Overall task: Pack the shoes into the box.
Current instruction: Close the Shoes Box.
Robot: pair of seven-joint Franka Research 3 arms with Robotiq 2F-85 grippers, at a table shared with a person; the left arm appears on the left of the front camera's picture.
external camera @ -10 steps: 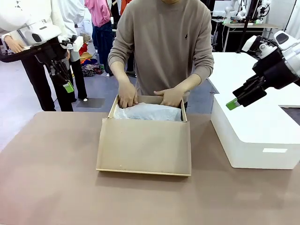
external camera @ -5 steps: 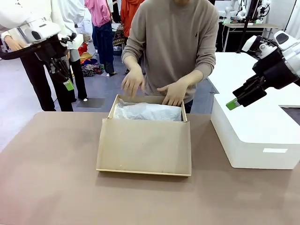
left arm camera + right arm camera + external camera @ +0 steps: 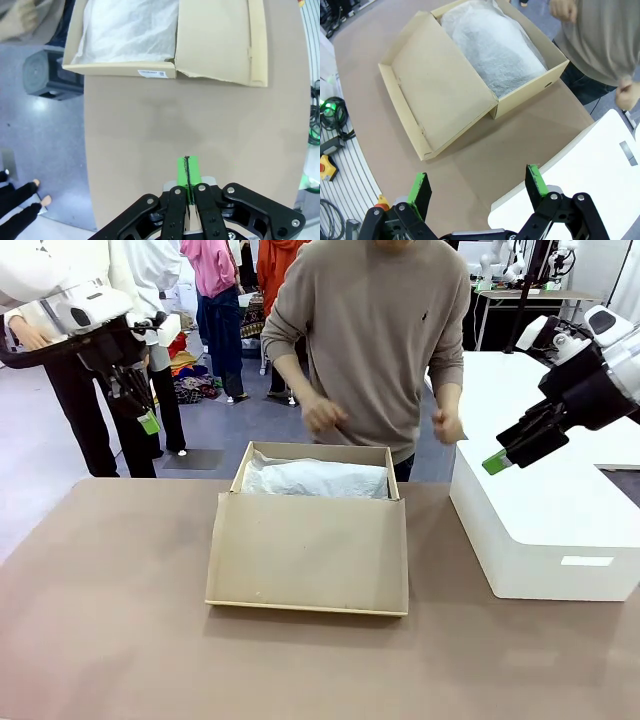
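- Left gripper (image 3: 148, 423): jaws pressed together on nothing, hanging high; the box (image 3: 308, 555) lies below it and to its right.
- Box: flap lid open toward the robot, long axis running from one gripper toward the other. Tissue paper (image 3: 315, 478) covers the inside, so I cannot tell whether the shoes lie under it.
- Right gripper (image 3: 497, 462): jaws apart, empty, above the white block (image 3: 545, 530); box below-left, probably slightly nearer the left arm.
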